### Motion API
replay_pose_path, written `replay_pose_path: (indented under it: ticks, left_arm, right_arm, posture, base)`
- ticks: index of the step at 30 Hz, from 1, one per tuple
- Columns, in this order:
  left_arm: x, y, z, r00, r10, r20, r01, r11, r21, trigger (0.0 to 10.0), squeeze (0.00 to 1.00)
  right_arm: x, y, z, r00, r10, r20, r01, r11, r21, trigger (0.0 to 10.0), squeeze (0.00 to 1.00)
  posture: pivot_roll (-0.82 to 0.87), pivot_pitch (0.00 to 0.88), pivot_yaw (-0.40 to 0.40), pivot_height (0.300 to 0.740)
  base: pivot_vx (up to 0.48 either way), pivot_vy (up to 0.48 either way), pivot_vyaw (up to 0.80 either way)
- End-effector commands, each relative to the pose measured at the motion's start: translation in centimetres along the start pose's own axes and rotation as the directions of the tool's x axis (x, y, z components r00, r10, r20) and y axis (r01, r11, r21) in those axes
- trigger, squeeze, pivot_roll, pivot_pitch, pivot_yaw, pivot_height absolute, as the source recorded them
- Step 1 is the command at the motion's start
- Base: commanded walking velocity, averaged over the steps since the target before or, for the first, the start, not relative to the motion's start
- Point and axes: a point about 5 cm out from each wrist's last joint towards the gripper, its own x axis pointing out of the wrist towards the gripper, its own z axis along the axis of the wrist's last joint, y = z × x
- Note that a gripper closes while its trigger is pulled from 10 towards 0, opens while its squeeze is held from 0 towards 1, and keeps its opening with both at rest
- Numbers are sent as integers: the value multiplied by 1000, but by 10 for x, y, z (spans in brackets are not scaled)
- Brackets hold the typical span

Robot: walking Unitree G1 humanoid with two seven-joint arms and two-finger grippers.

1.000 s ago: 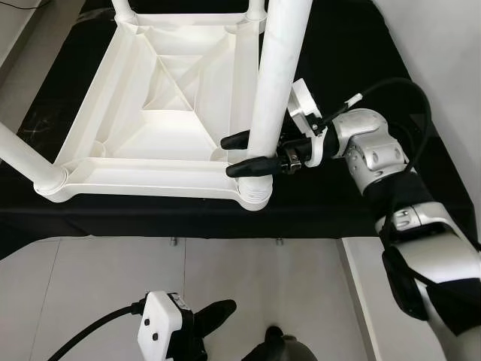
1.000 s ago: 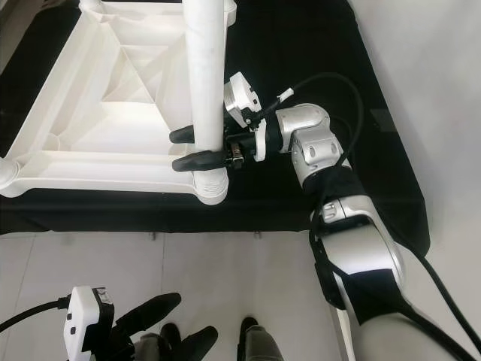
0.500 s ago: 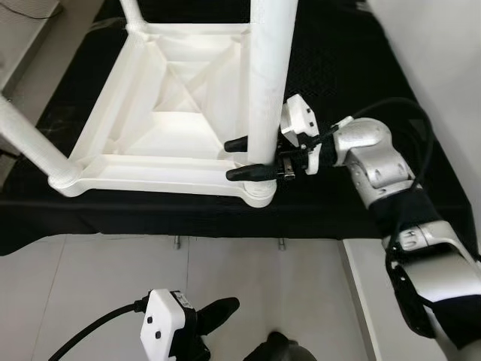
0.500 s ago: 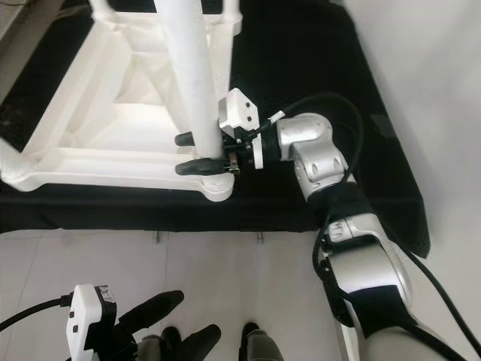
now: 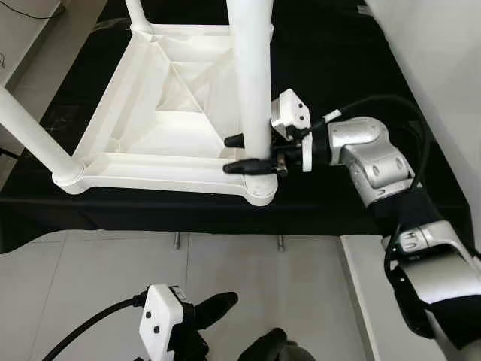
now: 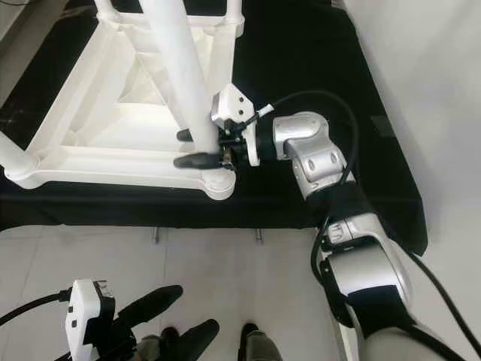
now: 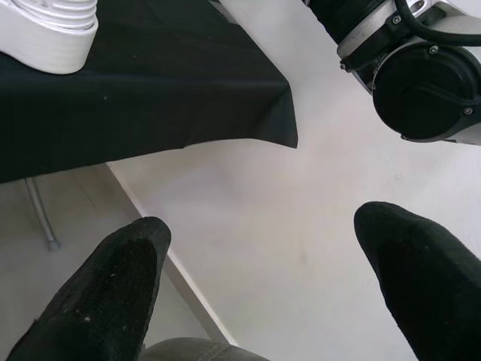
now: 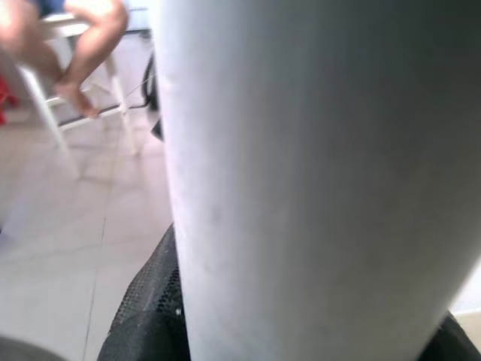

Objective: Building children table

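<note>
Your left gripper (image 5: 214,308) hangs idle low, fingers spread. Right gripper (image 5: 242,154) clamps the near leg (image 5: 252,83) just above its corner socket on the upturned tabletop (image 5: 161,120) on the black cloth (image 5: 331,68). The other legs look fitted; this one is still loose.

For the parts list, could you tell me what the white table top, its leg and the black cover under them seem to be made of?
Table top: likely moulded plastic, matte white, with cast ribs on its underside. Leg: seemingly the same plastic, a smooth tube, held by the right gripper. Cover: probably woven cloth, dull black, draping over the edge.
</note>
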Motion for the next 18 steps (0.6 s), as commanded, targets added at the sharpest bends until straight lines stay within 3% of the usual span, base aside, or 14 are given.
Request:
replay_pose_path:
  ticks: [1,6,8,12,13,16,17,18]
  left_arm:
    - [-1,0,-5,1000,6,-23,-6,1000,-17,10000,0]
    - [-1,0,-5,1000,4,-23,-4,1000,-18,10000,0]
    - [-1,0,-5,1000,1,-24,-2,1000,-18,10000,0]
    - [-1,0,-5,1000,1,-24,-2,1000,-17,10000,0]
    - [-1,1,-5,1000,4,-23,-4,1000,-16,10000,0]
    - [-1,1,-5,1000,4,-22,-5,1000,-15,10000,0]
    - [-1,1,-5,1000,5,-21,-5,1000,-15,10000,0]
    - [-1,1,-5,1000,5,-21,-5,1000,-15,10000,0]
  right_arm:
    - [-17,-1,-62,957,-152,-246,194,968,159,10000,0]
    - [-24,-5,-64,943,-219,-251,268,946,181,10000,0]
    - [-30,-9,-64,920,-307,-244,357,913,198,10000,0]
    - [-32,-10,-63,910,-345,-228,390,899,197,10000,0]
    - [-34,-4,-63,874,-430,-226,473,859,194,10000,0]
    - [-35,-1,-64,857,-461,-231,505,840,198,10000,0]
    - [-35,2,-64,823,-519,-232,562,803,200,10000,0]
    - [-35,2,-64,823,-519,-232,562,803,200,10000,0]
  posture:
    - [19,400,-6,740]
    - [16,399,-5,740]
    - [15,398,-7,740]
    - [16,397,-8,740]
    - [10,397,-11,740]
    - [10,397,-11,740]
    - [10,397,-11,740]
    - [10,397,-11,740]
  base:
    - [0,0,0]
    - [0,0,0]
    - [0,0,0]
    - [0,0,0]
    - [0,0,0]
    - [0,0,0]
    - [0,0,0]
    - [0,0,0]
